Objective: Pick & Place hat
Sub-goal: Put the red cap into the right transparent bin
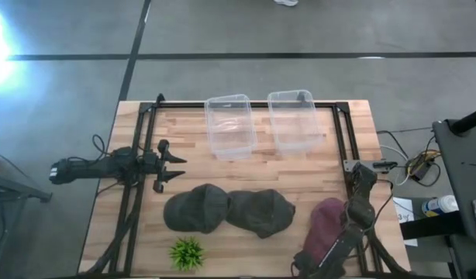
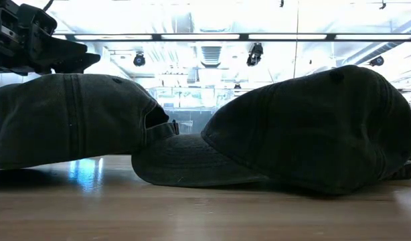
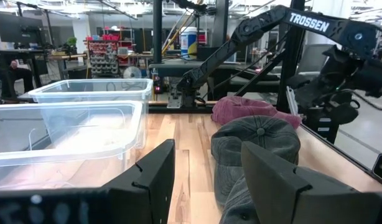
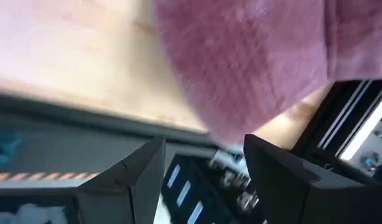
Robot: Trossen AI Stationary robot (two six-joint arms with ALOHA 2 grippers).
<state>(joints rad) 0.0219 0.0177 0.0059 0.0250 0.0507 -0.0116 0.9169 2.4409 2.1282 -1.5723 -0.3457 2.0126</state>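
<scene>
Right gripper (image 1: 322,275), fingers spread, over maroon hat (image 1: 325,222) at table's (image 1: 300,167) four o'clock; left gripper (image 1: 176,168) spread at nine o'clock.

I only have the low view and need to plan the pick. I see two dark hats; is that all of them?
Observer: No, a third, maroon hat lies near the right front corner of the table.
Operator: Is either arm holding anything?
Observer: No. Both are open: the right pincer is close to the maroon hat, and the left pincer is at the table's left side.
Operator: Where would a hat go?
Observer: Two clear bins stand side by side at the back of the table.
</scene>
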